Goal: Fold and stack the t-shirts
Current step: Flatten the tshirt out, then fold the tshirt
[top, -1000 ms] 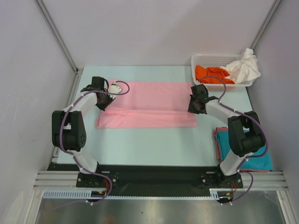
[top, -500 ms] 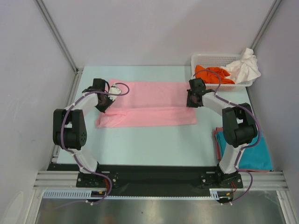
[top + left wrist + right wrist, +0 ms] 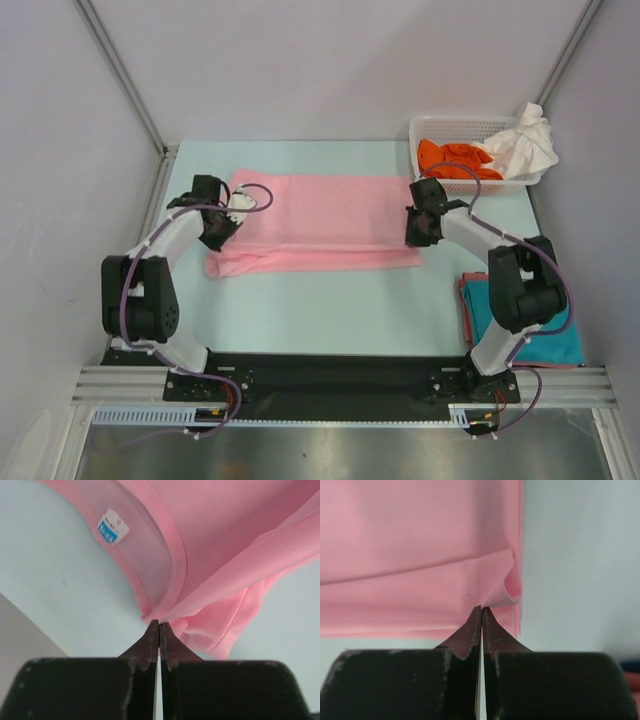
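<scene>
Fabric of the light pink t-shirt point(image 3: 330, 200) is pinched near the collar by the closed left gripper point(image 3: 159, 630) and at the opposite edge by the closed right gripper point(image 3: 481, 611). The garment is laid across the table point(image 3: 330, 300), its near edge folded over. A folded teal t-shirt point(image 3: 540, 340) is seen at the near right corner.

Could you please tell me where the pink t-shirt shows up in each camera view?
Top external: the pink t-shirt lies mid-picture on the table.
Left wrist: it fills the upper right, with its label showing.
Right wrist: it fills the upper left.
Shared landmark: the pale table bordering it.
</scene>
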